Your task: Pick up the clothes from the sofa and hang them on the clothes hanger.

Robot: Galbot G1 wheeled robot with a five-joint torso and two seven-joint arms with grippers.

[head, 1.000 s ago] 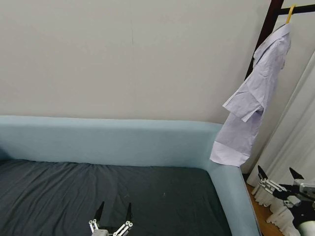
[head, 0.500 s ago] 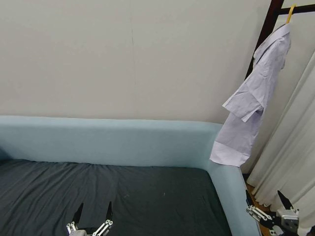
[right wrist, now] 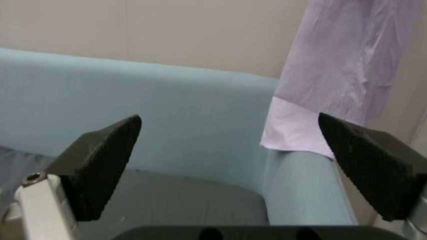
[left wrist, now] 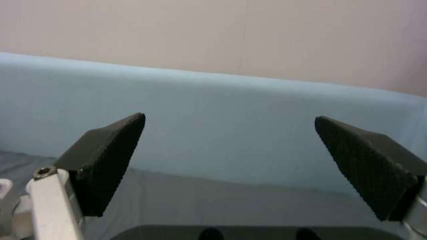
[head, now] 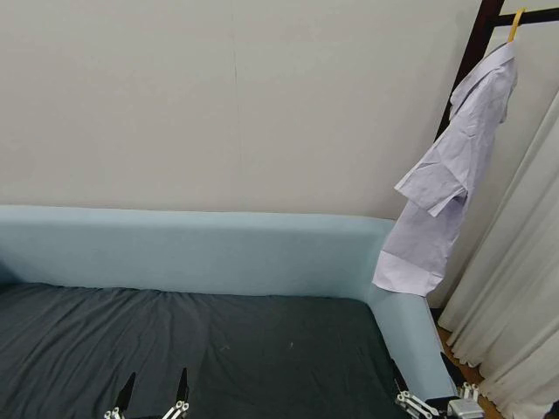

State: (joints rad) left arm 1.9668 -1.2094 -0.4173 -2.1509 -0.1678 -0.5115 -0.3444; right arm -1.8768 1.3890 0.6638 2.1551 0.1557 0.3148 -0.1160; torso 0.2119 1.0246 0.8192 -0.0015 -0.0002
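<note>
Shirt (head: pixel 445 175), light and limp, hung past sofa (head: pixel 218 253) end, best taken at collar; left gripper (head: pixel 154 397) and right gripper (right wrist: pixel 230 165) held spread at sofa front.

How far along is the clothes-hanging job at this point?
Looks done: the pale purple shirt hangs from the yellow hanger on the dark rack beside the sofa. In hand: nothing; the left gripper and right gripper are open and empty, low by the sofa. Left: seemingly nothing to collect from the visible seat cushion.
</note>
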